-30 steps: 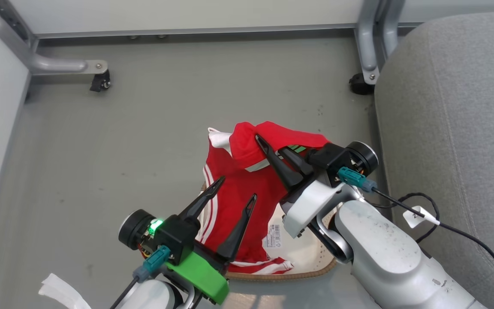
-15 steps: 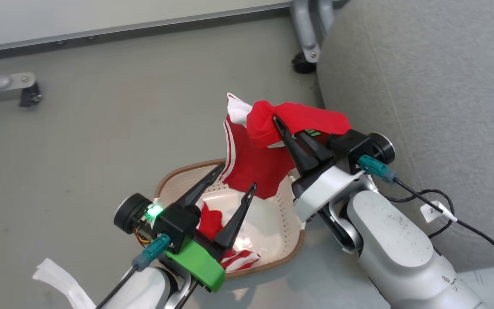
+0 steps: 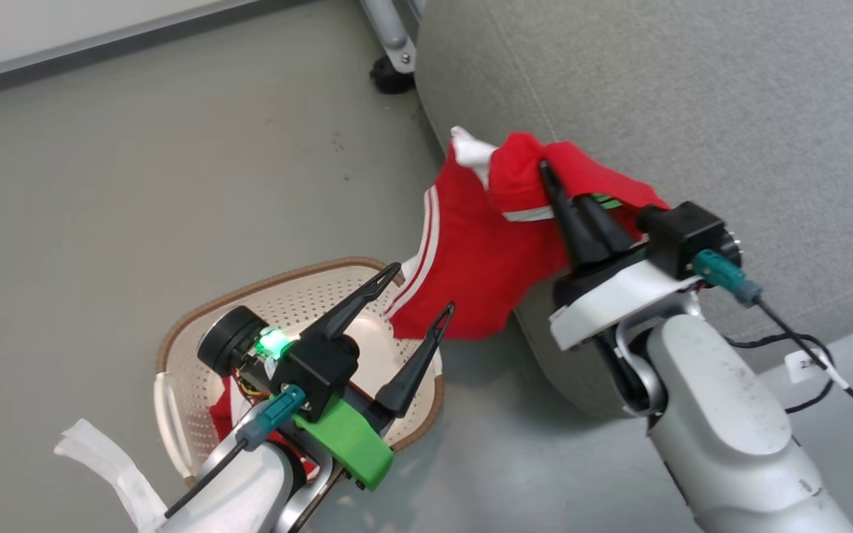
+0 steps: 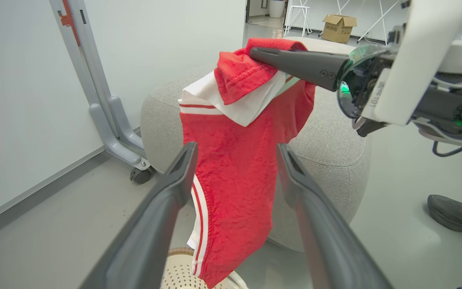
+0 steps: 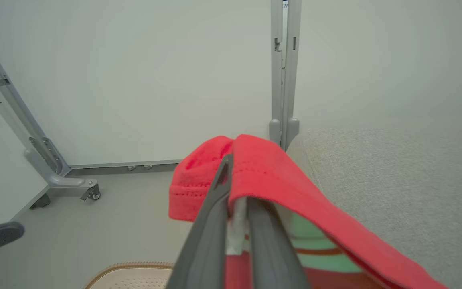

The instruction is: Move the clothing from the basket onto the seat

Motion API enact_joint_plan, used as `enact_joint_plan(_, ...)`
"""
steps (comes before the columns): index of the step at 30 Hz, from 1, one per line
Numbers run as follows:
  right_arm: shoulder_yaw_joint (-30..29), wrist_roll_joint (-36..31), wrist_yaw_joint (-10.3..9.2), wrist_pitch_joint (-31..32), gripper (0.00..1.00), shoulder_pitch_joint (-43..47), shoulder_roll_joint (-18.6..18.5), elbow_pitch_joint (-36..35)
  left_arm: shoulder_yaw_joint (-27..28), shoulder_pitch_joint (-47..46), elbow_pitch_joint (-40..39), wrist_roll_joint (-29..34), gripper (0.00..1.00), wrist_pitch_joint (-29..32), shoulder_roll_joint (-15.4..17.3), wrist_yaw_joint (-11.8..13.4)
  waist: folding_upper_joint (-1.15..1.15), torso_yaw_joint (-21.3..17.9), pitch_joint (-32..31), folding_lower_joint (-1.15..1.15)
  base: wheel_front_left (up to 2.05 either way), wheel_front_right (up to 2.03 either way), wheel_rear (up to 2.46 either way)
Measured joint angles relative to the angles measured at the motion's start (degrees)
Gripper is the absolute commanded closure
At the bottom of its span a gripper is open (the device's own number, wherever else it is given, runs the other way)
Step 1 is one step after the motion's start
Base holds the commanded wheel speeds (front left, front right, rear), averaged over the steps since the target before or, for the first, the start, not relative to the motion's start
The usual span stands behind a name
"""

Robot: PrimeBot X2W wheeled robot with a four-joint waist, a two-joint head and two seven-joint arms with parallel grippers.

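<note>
My right gripper (image 3: 547,169) is shut on a fold of the red clothing (image 3: 478,259), a garment with white stripes and a white panel. It hangs in the air from the fingers, against the near edge of the grey seat (image 3: 656,89). Its lower hem dangles just above the far rim of the cream basket (image 3: 197,318). More red clothing (image 3: 221,407) lies in the basket, mostly hidden under my left arm. My left gripper (image 3: 421,290) is open over the basket, its fingers framing the hanging garment (image 4: 235,172) without touching it. The right wrist view has red cloth (image 5: 263,168) draped over the closed fingers.
A grey wheeled frame leg with a caster (image 3: 391,74) stands by the seat's far corner, against the wall. A person's dark shoe (image 4: 455,214) rests on the floor beyond the seat. A black cable with a white tag (image 3: 811,363) trails from my right arm.
The head camera has swung right. My right gripper has carried the red garment sideways from above the basket and over to the seat's edge. The left gripper stays open.
</note>
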Motion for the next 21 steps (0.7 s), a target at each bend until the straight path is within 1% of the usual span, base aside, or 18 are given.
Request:
enact_joint_plan(4,-5.9,-1.2,0.0,0.0,1.0,0.0,-0.9,-0.8,-0.6,-1.1,-0.8,0.0,0.0,0.3,0.1,0.0,0.0,-1.6,1.8,0.0,0.0,0.0,0.0)
enact_joint_plan(7,-11.2,-2.0,-0.01,0.0,1.0,-1.3,-2.7,-1.4,-1.1,-2.5,-1.6,0.1,0.0,0.5,0.1,-0.1,0.0,-1.9,3.3,0.0,0.0,0.0,0.0)
enact_joint_plan(11,-18.5,-2.4,0.0,0.0,1.0,-5.6,-5.8,-2.2,-1.7,-4.7,-2.7,0.6,0.0,0.7,0.2,-0.2,0.0,-1.6,5.5,0.0,0.0,0.0,0.0)
enact_joint_plan(15,-26.2,-1.9,0.0,0.0,1.0,-10.1,-9.9,-2.8,-2.5,-7.1,-3.3,1.3,0.0,0.7,0.2,-0.3,0.0,-0.7,8.2,0.0,0.0,0.0,0.0)
enact_joint_plan(21,-33.0,-0.5,0.02,0.0,1.0,-16.9,-15.8,-1.9,-3.9,-10.7,-4.5,2.9,0.0,0.8,0.2,-0.3,0.0,1.0,13.0,0.0,0.0,0.0,0.0)
